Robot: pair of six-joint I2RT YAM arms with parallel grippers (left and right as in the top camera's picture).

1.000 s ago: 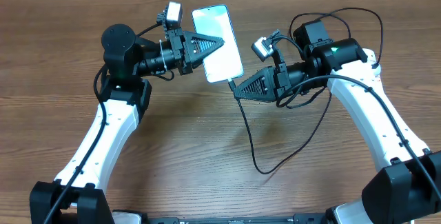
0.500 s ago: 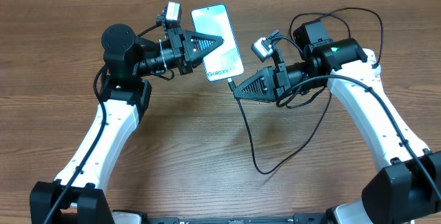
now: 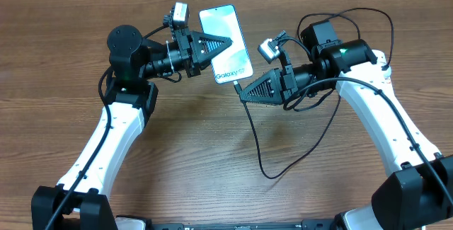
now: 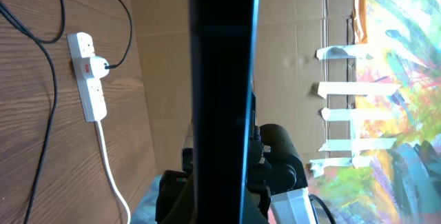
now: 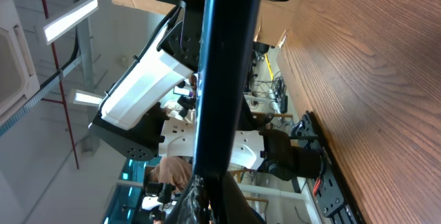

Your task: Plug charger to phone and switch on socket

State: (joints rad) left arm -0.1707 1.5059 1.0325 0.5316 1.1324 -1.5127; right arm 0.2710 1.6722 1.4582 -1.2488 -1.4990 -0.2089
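Near the table's (image 3: 177,152) far edge, the left gripper (image 3: 226,43) clamps the phone (image 3: 221,23) by its side; the right gripper (image 3: 241,93) pinches the charger (image 3: 255,141), its tip apparently at the phone's lower end.

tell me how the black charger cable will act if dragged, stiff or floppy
Likely floppy: the charger cable lies in a loose loop on the table below the phone, so it should trail rather than push. Probably light and thin enough to snag. At the right gripper, shut on its connector end, a hard bend might kink it.
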